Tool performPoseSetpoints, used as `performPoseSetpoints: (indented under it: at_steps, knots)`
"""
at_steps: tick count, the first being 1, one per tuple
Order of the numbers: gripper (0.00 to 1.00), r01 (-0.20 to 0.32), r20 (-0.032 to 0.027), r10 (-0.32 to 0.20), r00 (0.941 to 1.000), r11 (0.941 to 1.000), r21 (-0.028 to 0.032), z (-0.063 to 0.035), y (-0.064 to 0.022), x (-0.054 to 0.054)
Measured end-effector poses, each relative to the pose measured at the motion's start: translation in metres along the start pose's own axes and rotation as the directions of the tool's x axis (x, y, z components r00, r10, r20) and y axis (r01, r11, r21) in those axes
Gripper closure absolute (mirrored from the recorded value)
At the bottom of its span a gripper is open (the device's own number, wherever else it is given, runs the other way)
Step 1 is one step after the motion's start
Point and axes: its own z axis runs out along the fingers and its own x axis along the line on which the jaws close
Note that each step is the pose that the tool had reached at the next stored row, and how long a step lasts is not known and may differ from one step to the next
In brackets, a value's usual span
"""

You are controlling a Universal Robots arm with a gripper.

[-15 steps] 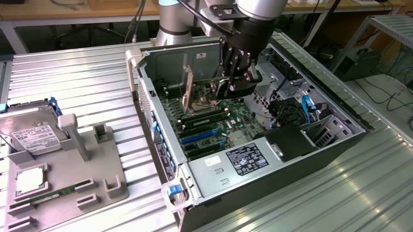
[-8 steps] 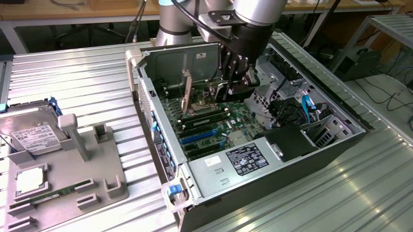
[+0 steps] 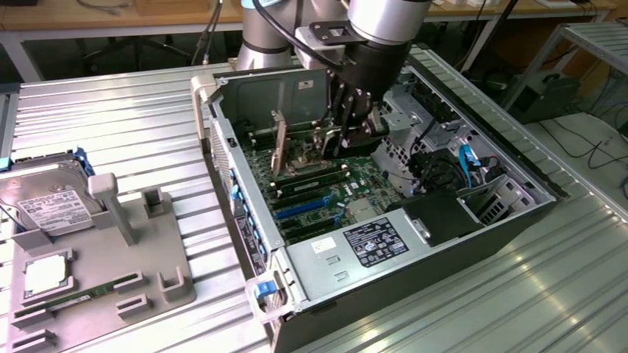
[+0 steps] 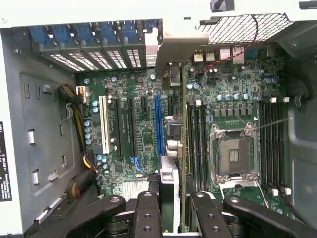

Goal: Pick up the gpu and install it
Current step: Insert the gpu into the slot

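The graphics card (image 4: 171, 163) stands on edge inside the computer case (image 4: 44, 124), above the main board (image 4: 133, 129), and runs toward the case's rear wall. My claw (image 4: 173, 218) is clamped on its near end, one finger on each face. It shows edge-on, so both faces are hidden, and I cannot tell whether its lower edge touches a slot in the case.
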Motion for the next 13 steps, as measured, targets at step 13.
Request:
performPoseSetpoints:
  at_steps: [13]
  knots:
    - [0.72,0.03,-0.001,-0.03,0.9996,0.9996,-0.0028,0.0199,0.0076,0.007]
